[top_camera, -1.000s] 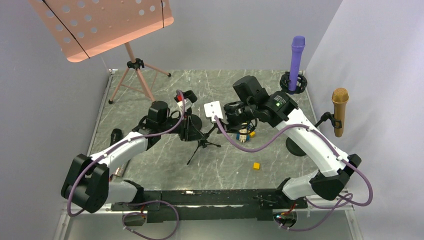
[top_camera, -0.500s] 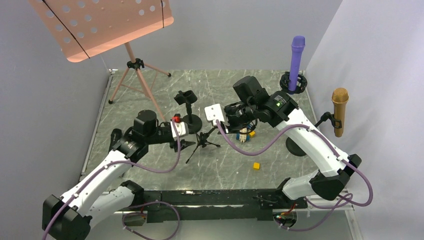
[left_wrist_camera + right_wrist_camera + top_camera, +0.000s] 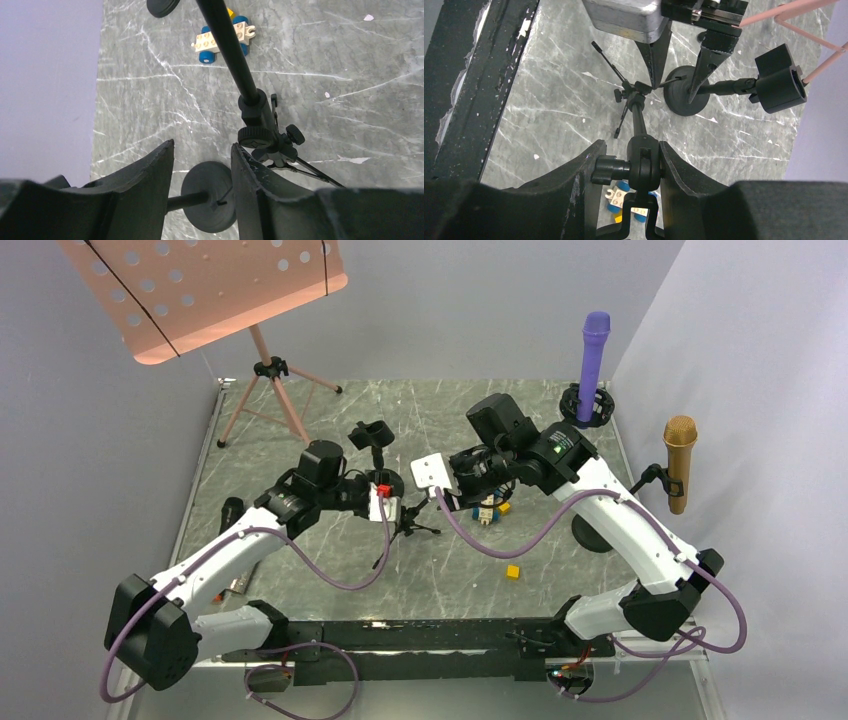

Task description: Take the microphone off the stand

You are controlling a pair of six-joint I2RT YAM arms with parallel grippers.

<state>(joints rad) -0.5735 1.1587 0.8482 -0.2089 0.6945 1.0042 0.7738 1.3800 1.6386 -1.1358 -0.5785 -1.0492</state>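
Right gripper (image 3: 630, 165) clamps the tripod's (image 3: 405, 525) joint. Left gripper (image 3: 202, 150) half open, empty, beside its pole. Purple microphone (image 3: 594, 360) upright in holder (image 3: 585, 408), worktop's far right corner: removal apparently outstanding.

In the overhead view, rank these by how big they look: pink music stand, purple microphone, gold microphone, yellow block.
1. pink music stand, clearly largest.
2-3. purple microphone and gold microphone: they look alike and sit at different distances, so unranked.
4. yellow block, smallest.
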